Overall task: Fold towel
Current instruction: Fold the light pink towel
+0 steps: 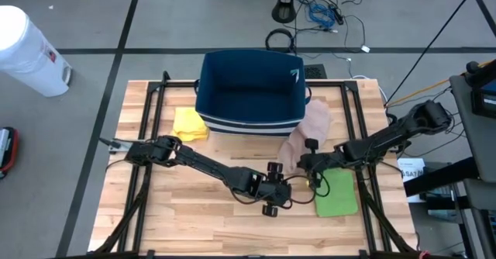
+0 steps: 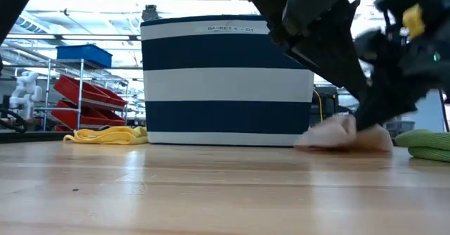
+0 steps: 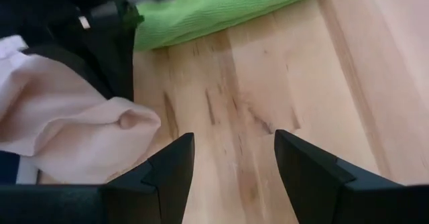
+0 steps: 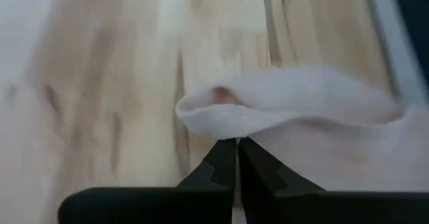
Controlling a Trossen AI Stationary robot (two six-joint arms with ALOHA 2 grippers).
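A pink towel (image 1: 308, 131) lies crumpled on the wooden table, just right of the blue-and-white basket (image 1: 249, 88). My right gripper (image 4: 236, 150) comes in from the table's right and is shut at the towel's near end. My left gripper (image 3: 231, 163) reaches in from the left. It stands open over bare wood, just short of that same end (image 3: 127, 120), and touches nothing. My right gripper has its two fingers closed together on the rolled near edge of the pink towel (image 4: 224, 127), only at their tips. How many layers lie between them cannot be told. The fingers slant down from the table's right (image 2: 365, 119). The towel rests slack on the table.
A folded green towel (image 1: 337, 193) lies on the table at the right, near the front. A yellow towel (image 1: 188, 125) sits left of the basket. Black frame rails (image 1: 147, 158) run along both sides of the table. Bare wood spreads in front of the left gripper.
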